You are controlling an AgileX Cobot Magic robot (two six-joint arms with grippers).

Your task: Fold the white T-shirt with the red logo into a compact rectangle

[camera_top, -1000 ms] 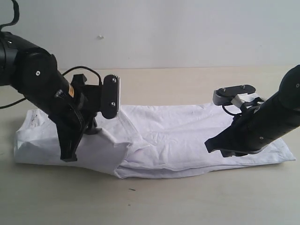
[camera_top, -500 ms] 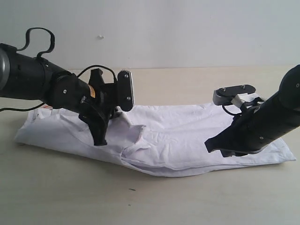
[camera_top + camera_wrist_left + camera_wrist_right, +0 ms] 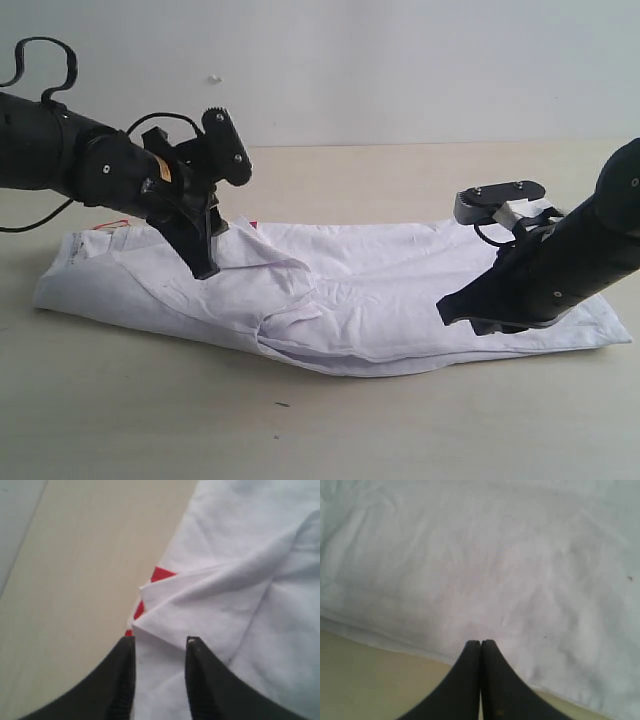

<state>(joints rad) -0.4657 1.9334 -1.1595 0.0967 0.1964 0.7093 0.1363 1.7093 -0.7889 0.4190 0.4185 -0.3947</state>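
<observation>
The white T-shirt (image 3: 350, 290) lies as a long folded band across the table. A sleeve flap (image 3: 262, 252) is turned over onto it at the left. My left gripper (image 3: 205, 262) hovers over that flap with its jaws apart. In the left wrist view the left gripper (image 3: 160, 640) is open just above the folded white corner (image 3: 150, 622). A sliver of the red logo (image 3: 161, 574) peeks out from under the fold. My right gripper (image 3: 445, 310) is shut, low over the shirt's right part; in the right wrist view the right gripper (image 3: 481, 642) has its tips by the shirt's edge.
The beige table (image 3: 400, 420) extends in front of and behind the shirt. A pale wall (image 3: 400, 70) rises behind the table. A cable loops above the left arm (image 3: 40, 55).
My left gripper carried a fold of the shirt's left part up and back, laid it over, and its jaws have parted. The right arm has not moved.
</observation>
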